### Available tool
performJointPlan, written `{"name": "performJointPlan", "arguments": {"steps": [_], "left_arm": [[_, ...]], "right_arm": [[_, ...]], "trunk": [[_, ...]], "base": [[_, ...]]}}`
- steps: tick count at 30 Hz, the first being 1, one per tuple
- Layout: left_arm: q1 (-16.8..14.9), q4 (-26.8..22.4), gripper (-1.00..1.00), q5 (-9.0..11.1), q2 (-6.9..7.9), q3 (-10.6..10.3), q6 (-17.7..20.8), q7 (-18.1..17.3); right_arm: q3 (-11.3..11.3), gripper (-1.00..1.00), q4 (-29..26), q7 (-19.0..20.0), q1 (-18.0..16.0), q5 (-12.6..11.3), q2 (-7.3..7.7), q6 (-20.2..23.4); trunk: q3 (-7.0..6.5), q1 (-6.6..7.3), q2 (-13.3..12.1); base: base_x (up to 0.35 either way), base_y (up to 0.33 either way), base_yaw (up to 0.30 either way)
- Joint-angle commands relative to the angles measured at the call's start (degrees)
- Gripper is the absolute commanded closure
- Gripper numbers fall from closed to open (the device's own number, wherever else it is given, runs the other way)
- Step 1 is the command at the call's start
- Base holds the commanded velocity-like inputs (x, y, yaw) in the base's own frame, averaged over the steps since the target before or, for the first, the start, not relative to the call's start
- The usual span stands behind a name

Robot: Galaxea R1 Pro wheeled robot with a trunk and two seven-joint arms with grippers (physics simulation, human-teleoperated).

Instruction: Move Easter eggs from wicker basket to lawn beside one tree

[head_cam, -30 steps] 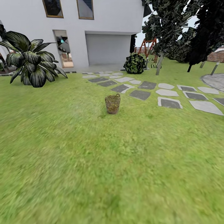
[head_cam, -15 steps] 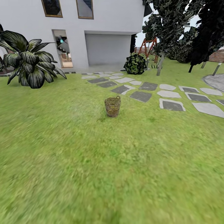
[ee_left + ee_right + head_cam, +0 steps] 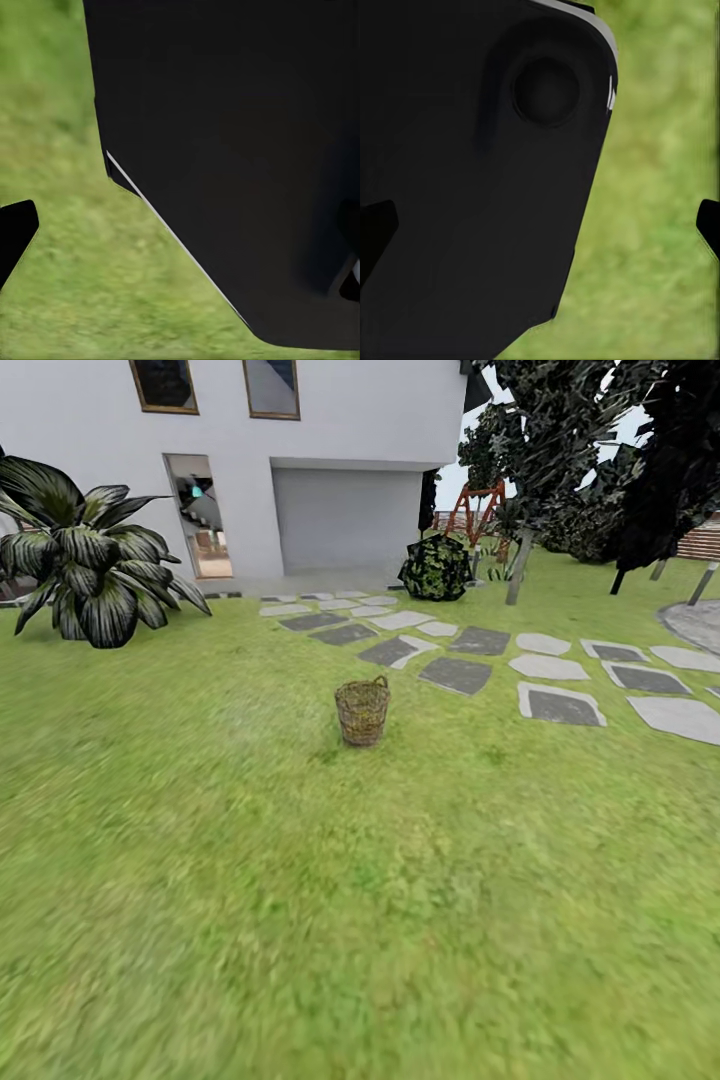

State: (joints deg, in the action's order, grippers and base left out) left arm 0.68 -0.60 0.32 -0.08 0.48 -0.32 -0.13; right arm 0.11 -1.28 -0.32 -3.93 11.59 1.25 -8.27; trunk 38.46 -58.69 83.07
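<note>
Wicker basket (image 3: 362, 712): upright on the lawn (image 3: 300, 880), near grey stepping stones (image 3: 455, 674); contents unreadable.
Head view: white house (image 3: 340, 450), far ahead.
Wrist views: dark robot body over grass; pincer states cannot be told.

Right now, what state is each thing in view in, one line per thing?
wicker basket: upright on the lawn, contents not discernible at this distance.
garage door: shut.
house doorway: open, interior visible.
stepping stones: lying flat in the grass.
left gripper: open or shut cannot be told.
right gripper: open or shut cannot be told.
</note>
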Motion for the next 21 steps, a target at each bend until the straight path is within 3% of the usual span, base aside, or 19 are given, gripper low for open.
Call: {"name": "performJointPlan", "arguments": {"steps": [1, 21], "left_arm": [[0.0, -0.1, -1.0, 0.0, 0.0, 0.0, 0.0, 0.0], [0.0, -0.1, -1.0, 0.0, -0.09, 0.0, 0.0, 0.0]], "right_arm": [[0.0, -1.0, 0.1, 0.0, 0.0, 0.3, 0.0, -0.2], [0.0, -1.0, 0.1, 0.0, 0.0, 0.3, -0.02, -0.2]], "trunk": [[0.03, -0.04, 0.0], [0.03, -0.04, 0.0]], "base": [[0.34, 0.0, 0.0], [0.34, 0.0, 0.0]]}}
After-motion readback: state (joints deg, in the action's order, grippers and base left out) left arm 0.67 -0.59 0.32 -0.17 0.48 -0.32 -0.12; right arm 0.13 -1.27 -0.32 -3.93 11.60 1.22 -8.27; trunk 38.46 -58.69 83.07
